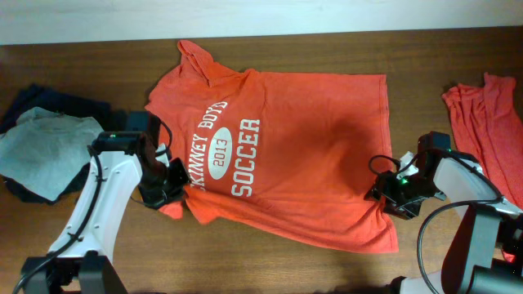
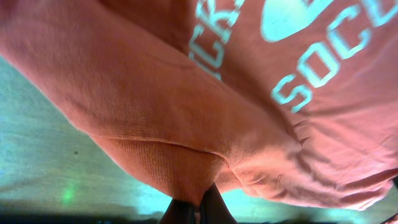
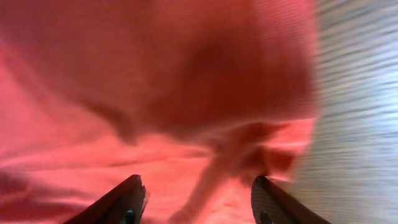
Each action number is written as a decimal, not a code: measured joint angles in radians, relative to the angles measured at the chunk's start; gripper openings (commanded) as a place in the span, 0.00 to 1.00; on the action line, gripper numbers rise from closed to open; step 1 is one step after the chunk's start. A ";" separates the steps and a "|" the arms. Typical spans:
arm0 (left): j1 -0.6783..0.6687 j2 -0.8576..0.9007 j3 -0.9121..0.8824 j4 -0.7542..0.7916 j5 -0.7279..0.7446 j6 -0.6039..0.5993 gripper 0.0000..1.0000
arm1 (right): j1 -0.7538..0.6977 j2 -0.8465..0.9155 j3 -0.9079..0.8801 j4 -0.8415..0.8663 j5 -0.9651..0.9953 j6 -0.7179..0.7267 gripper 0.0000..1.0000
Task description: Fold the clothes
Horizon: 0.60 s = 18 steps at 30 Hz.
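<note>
The orange-red T-shirt (image 1: pixel 310 139) lies spread on the wooden table, its white lettering (image 1: pixel 233 151) facing up. My left gripper (image 1: pixel 169 184) is at the shirt's lower left edge. In the left wrist view it (image 2: pixel 198 210) is shut on a fold of the shirt (image 2: pixel 186 124), which is lifted off the table. My right gripper (image 1: pixel 386 190) is at the shirt's right edge. In the right wrist view its jaws (image 3: pixel 198 190) are open, with bunched shirt fabric (image 3: pixel 161 93) lying between and ahead of them. That view is blurred.
A pale grey-blue tee (image 1: pixel 41 151) lies on dark navy garments (image 1: pixel 57 100) at the left. Another orange-red garment (image 1: pixel 490 122) lies at the right edge. Bare wood (image 3: pixel 360 112) shows right of the shirt's edge.
</note>
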 measured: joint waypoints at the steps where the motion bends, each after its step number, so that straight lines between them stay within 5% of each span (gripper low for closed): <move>1: 0.000 0.000 0.003 0.002 -0.001 0.000 0.00 | 0.000 0.000 0.000 0.000 -0.023 -0.012 0.77; 6: 0.000 0.000 0.003 0.002 -0.014 0.000 0.01 | 0.000 0.000 0.002 -0.082 -0.048 0.000 0.89; 18: 0.000 0.000 0.003 -0.001 -0.025 0.000 0.00 | 0.000 0.000 0.000 -0.277 0.042 0.084 0.70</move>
